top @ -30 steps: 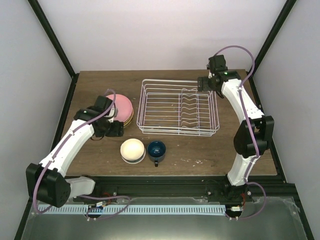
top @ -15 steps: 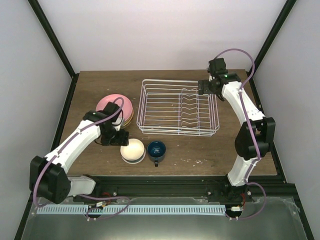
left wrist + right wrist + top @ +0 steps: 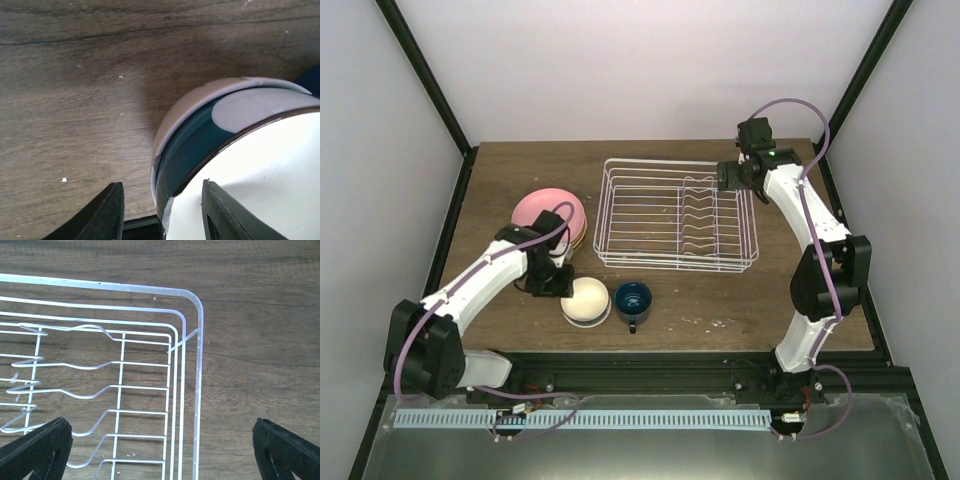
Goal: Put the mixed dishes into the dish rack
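Observation:
The cream bowl (image 3: 586, 298) sits nested in the white-and-blue bowl (image 3: 190, 145) at the table's front. The dark blue mug (image 3: 632, 298) stands just to their right. My left gripper (image 3: 560, 284) is open at the bowls' left edge. In the left wrist view the left gripper (image 3: 162, 212) straddles the bowls' rim, with one finger outside and one over the cream bowl (image 3: 270, 170). The pink plate (image 3: 545, 210) lies on the tan-yellow plate (image 3: 578, 238) behind. My right gripper (image 3: 733, 176) is wide open and empty above the far right corner of the white dish rack (image 3: 677, 215), which also shows in the right wrist view (image 3: 197, 370).
The rack holds no dishes, and its plate prongs (image 3: 698, 215) run down its right half. Black frame posts stand at the back corners. A black rail (image 3: 640, 365) runs along the table's near edge.
My left gripper has moved from beside the plates forward and right to the nested bowls' rim. My right gripper has shifted slightly over the rack's corner.

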Robot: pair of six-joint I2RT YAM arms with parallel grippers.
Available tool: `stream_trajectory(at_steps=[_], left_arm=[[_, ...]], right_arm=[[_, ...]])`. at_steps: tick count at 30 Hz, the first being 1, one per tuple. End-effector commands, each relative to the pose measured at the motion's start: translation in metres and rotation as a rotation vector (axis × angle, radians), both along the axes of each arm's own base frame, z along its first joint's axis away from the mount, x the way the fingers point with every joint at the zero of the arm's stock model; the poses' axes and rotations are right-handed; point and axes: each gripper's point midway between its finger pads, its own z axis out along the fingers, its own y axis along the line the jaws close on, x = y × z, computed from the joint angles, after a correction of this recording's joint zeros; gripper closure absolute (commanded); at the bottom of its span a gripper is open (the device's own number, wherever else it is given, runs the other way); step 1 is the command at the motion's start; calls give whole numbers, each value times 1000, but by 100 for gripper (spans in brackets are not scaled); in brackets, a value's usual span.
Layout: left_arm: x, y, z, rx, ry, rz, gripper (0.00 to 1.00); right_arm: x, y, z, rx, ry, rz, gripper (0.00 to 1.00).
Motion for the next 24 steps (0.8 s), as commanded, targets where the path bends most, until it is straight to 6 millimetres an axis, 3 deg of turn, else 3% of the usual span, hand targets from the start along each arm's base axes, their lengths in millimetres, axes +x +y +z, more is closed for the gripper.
stream_trajectory(at_steps=[1,11,24], left_arm=[[1,-4,-5,-11,6,-13,58],[2,-7,-11,-17,21,-18,61],[6,-10,-11,-26,24,-15,75]], right_arm=[[-4,2,14,-3,-35,0,0],[-6,1,11,-4,-34,-4,0],[-7,1,8,-5,-30,-5,0]])
